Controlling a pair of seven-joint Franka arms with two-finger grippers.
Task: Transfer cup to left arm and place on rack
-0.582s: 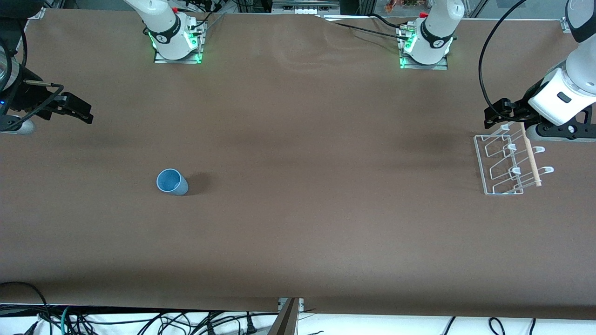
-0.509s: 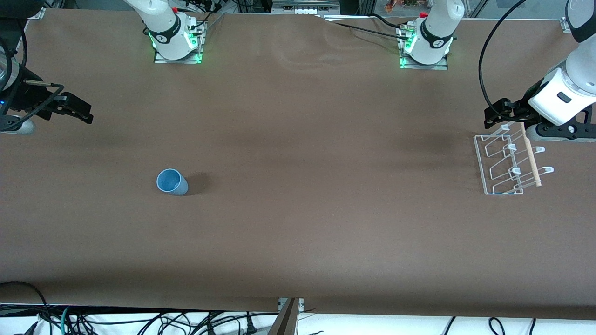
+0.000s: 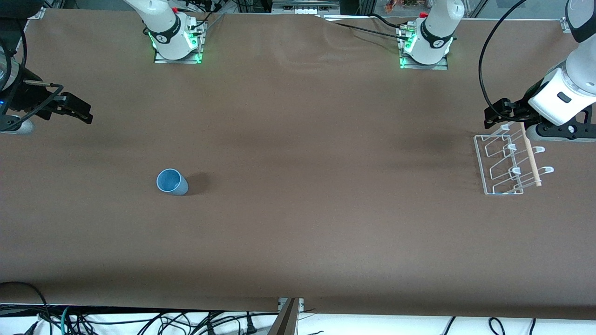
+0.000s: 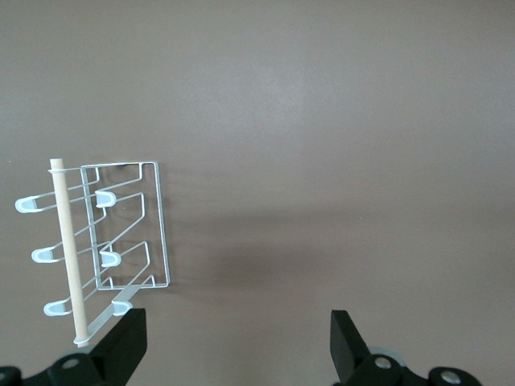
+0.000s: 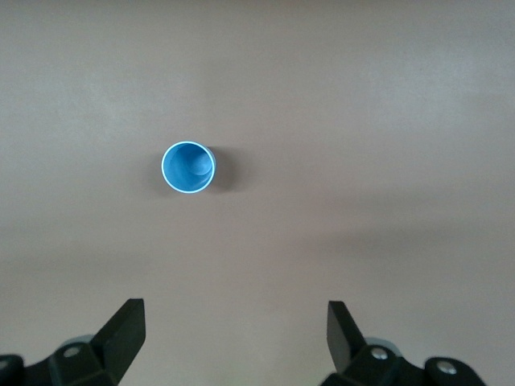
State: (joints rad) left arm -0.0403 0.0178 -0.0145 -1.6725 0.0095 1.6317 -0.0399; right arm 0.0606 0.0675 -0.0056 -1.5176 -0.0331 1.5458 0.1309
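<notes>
Cup stands upright on the brown tabletop, mouth up, at centre-left of the front frame, toward the right arm's end. Nothing touches it; a soft shadow falls beside it. In the right wrist view the cup sits a little above the middle of the frame, rim a clean circle, interior empty.

Right pincer at the left edge of the front frame, up in the air over bare tabletop, well apart from the cup. Its arm enters from the frame's left edge, dark wrist hardware and a cable loop showing. Fingers spread wide in the wrist view, nothing between them.

Rack lies on the tabletop at the right side of the front frame, toward the left arm's end, white wire prongs in rows with the wooden dowel across it. Well apart from the cup.

Left pincer hangs just above the rack's upper end in the front frame, white forearm angling down from the upper right corner, black cable looping over it. In the left wrist view the fingers stand wide apart and empty, rack in the left half of that frame.
</notes>
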